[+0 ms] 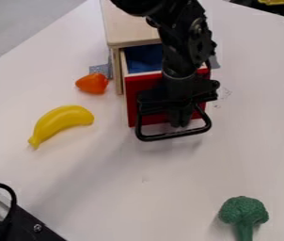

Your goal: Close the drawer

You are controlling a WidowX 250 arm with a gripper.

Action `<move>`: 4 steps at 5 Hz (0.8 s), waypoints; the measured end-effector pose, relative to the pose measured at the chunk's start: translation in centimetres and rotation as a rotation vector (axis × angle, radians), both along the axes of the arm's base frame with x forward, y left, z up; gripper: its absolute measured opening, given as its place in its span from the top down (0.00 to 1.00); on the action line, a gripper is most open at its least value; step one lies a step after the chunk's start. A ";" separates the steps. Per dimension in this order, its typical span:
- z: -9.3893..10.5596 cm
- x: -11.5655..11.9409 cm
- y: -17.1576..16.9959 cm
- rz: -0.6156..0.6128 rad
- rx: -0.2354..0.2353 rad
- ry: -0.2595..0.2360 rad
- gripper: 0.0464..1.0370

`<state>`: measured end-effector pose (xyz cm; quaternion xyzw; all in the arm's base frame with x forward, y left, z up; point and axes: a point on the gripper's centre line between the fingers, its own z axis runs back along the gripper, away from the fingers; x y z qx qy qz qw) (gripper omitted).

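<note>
The black gripper (179, 120) hangs in front of the drawer's red front, its lower end just behind the black loop handle (173, 135). Whether it touches the handle or the front I cannot tell. The drawer (142, 84) is pulled partly out of the light wooden box (129, 28), and blue material shows inside it. The arm comes down from the top edge and covers the drawer's right part.
An orange toy (93, 83) lies close to the left of the box, and a yellow banana (61, 123) lies further down on the left. Green toy broccoli (244, 213) sits at the lower right. Black equipment (22, 226) occupies the lower left corner of the white table (132, 193).
</note>
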<state>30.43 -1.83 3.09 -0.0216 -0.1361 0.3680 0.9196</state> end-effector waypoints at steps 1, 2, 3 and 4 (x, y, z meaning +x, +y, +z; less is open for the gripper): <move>0.2 1.1 0.9 0.026 -0.006 0.000 0.99; 0.4 2.0 2.0 0.052 -0.007 -0.008 0.99; 0.5 2.8 3.0 0.072 0.002 -0.018 0.99; 0.4 3.2 3.9 0.081 0.015 -0.021 0.99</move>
